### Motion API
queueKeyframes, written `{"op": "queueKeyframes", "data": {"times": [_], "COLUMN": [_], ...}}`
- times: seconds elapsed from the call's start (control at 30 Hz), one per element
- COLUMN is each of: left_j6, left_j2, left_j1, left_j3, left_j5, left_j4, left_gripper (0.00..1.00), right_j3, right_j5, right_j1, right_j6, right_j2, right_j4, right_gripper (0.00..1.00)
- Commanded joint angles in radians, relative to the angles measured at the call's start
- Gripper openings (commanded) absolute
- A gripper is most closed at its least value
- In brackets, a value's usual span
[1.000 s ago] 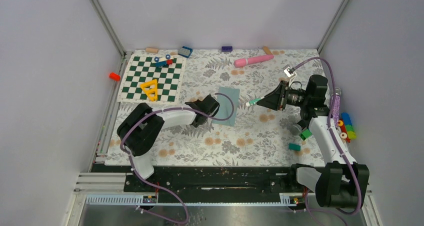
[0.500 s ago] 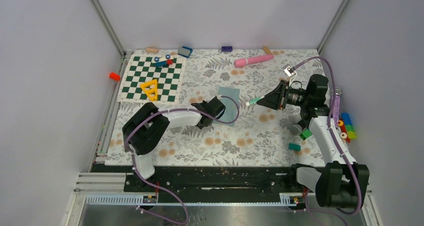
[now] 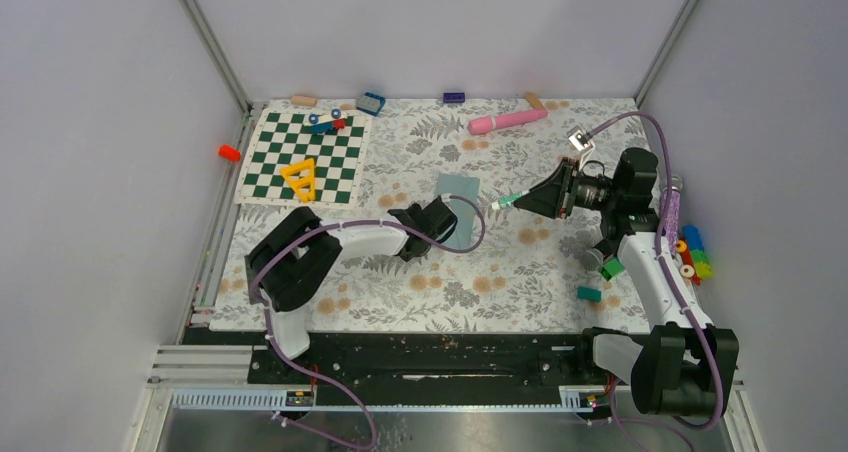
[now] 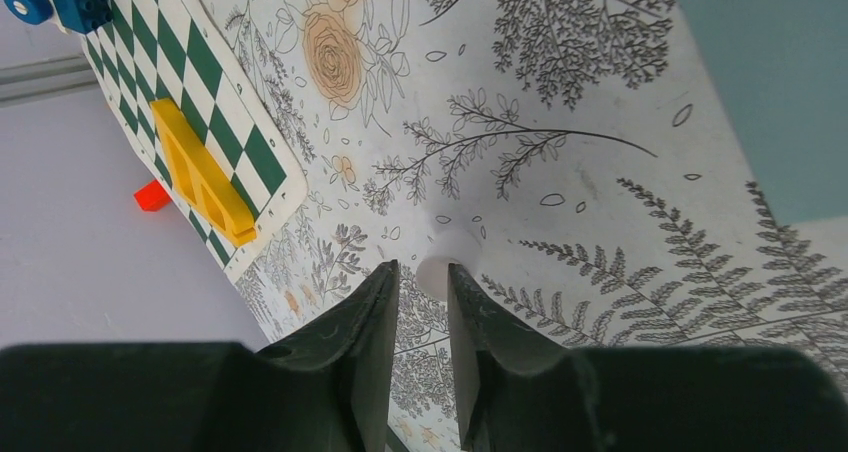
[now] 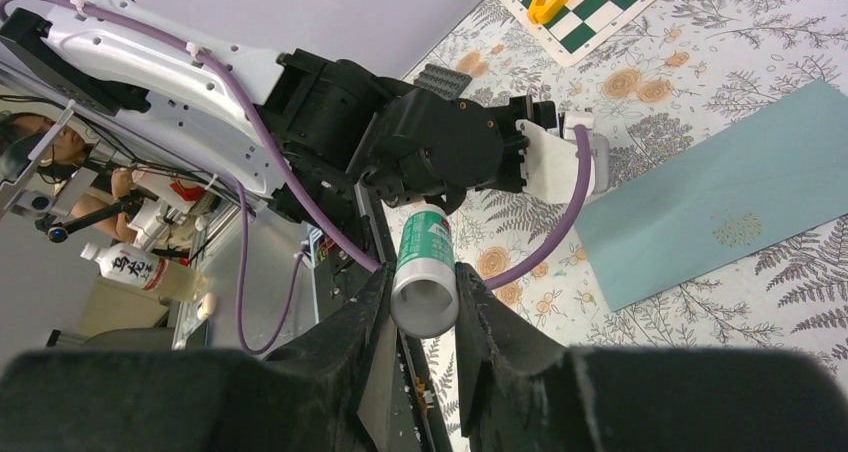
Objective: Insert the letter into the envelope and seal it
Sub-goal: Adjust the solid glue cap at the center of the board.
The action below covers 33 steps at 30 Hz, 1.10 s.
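Left pincer is seen pointing down at the flowered cloth, its jaws parted by only a narrow slit, with nothing gripped between them. A small white round piece lies on the cloth just past the fingertips. What it is cannot be told, though a cap is a fair guess.

Right pincer is closed on a green-and-white glue stick. The stick is held level above the cloth with its far end aimed toward 9 o'clock in the top view, presumably so that it can be brought over the paper.

The envelope lies flat near the middle of the cloth, at 4 o'clock from the chequered board and between the 2 pincers. Its 7 o'clock corner is hidden by the left pincer in the top view, but the wrist view shows those fingertips over bare cloth beside the envelope, not on it. Whether the flap is folded cannot be made out.

The letter is not seen in any of the 3 views. It is judged to be inside the envelope already, though this cannot be confirmed, so sealing is taken as the step in hand. Care is called for, since unpinned thin paper may be dragged by a sticky tip.
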Motion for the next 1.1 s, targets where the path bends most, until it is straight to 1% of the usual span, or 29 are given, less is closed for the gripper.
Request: {"op": "queueKeyframes", "data": {"times": [0.0, 0.57, 0.73, 0.87, 0.97, 1.07], "left_j6": [-0.003, -0.007, -0.005, -0.024, -0.046, -0.061], "left_j2": [0.004, 0.023, -0.05, -0.103, -0.115, -0.114], "left_j1": [-0.02, -0.059, -0.053, -0.05, -0.047, -0.029], "left_j3": [0.035, 0.038, 0.027, 0.007, -0.001, 0.001], "left_j5": [-0.032, -0.036, -0.059, -0.005, 0.044, 0.05], "left_j4": [-0.006, -0.01, 0.027, 0.027, 0.013, 0.006], "left_gripper": [0.27, 0.29, 0.29, 0.29, 0.29, 0.29], "right_j3": [0.014, 0.009, 0.005, 0.001, -0.003, -0.005], "right_j5": [-0.04, -0.045, -0.046, -0.046, -0.047, -0.044], "right_j1": [-0.004, -0.004, -0.004, -0.004, -0.004, -0.004], "right_j6": [0.014, 0.025, 0.035, 0.052, 0.062, 0.065], "right_j2": [-0.012, -0.02, -0.018, -0.016, -0.016, -0.02], "right_j4": [0.049, 0.063, 0.078, 0.101, 0.112, 0.116], "right_gripper": [0.17, 0.17, 0.17, 0.17, 0.17, 0.17]}}
